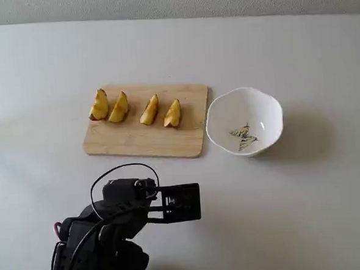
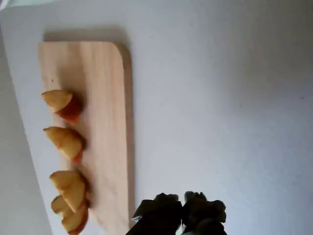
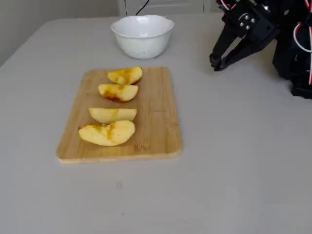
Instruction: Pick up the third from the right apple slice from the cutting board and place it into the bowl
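Four apple slices lie in a row on the cutting board. Counting from the bowl end, the third apple slice is a plump golden wedge that lies close against the last one. The white scalloped bowl stands just right of the board in a fixed view and holds nothing but its butterfly motif. My gripper hovers low over bare table, well short of the board, with its jaws shut and nothing in them.
The arm's black base and cables sit at the table's near edge in a fixed view. Grey tabletop stretches around the board and bowl.
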You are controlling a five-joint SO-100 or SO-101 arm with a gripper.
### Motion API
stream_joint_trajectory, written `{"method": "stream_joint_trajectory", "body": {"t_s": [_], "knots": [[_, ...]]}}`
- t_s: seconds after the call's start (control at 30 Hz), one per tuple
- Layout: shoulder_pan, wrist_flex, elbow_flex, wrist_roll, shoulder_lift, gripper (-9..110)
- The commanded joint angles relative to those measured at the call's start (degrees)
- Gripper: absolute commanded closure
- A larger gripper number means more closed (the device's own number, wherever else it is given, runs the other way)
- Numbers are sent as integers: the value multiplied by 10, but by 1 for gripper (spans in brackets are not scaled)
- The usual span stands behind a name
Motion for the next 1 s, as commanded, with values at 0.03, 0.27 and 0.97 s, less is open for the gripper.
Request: {"method": "stream_joint_trajectory", "body": {"t_s": [0.03,0.27,0.97], "knots": [[-22,-19,-2,-34,6,101],[-27,-13,-91,-243,7,101],[-214,155,-962,-324,-934,79]]}}
